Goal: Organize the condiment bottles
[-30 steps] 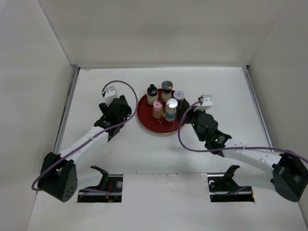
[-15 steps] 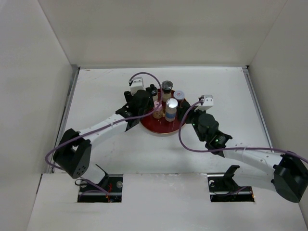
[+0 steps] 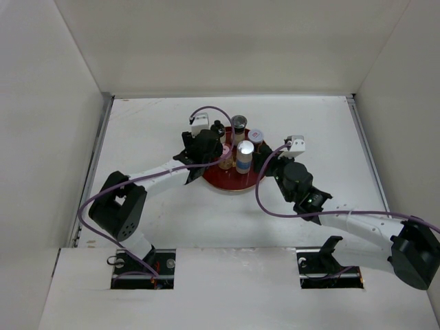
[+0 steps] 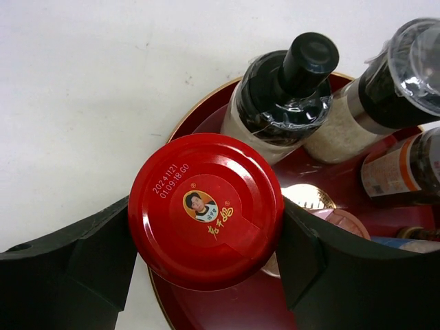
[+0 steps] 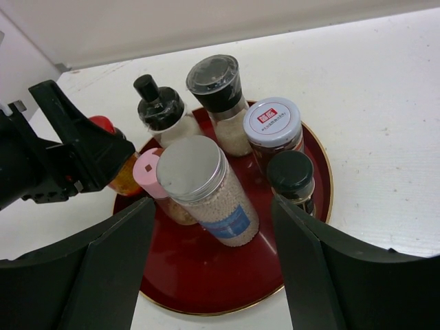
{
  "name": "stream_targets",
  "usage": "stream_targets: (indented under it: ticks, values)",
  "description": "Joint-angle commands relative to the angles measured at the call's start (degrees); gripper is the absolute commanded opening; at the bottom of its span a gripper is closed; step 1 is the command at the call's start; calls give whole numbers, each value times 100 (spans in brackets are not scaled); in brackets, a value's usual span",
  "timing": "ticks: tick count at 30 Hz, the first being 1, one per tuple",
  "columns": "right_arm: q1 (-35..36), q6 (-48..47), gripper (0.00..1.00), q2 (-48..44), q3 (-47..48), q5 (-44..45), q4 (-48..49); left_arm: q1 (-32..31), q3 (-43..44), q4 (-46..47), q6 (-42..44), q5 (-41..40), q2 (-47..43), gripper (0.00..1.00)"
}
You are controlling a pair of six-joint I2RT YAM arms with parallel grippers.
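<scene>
The round red tray sits mid-table, nearer the far edge, with the condiment bottles grouped on it. At its left rim the left gripper clamps the red-capped jar just below its lid, probably seating it. The right gripper hangs spread wide, empty.

A round red tray with a thin gold rim lies flat on the white table, near its centre. White walls enclose the table at the back and both sides. A left cut-out and a right cut-out open at the near edge.
</scene>
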Motion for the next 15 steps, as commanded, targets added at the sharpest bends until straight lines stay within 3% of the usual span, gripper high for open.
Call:
stream_targets:
  ticks: [1,5,9,11,15]
  values:
    - [-52,45,76,-20,29,83,336,34,-81,1100,2,-195,-336,57]
    - [-52,45,80,-47,20,101,336,-1,-231,1171,-7,-195,-565,82]
    - [-52,54,84,-55,3,119,362,-1,-327,1171,2,-195,-863,91]
    - [-52,54,85,-64,3,127,362,-1,-362,1118,11,-195,-1039,100]
    - [-52,54,86,-99,-24,171,362,-27,-590,1136,46,-221,-1635,100]
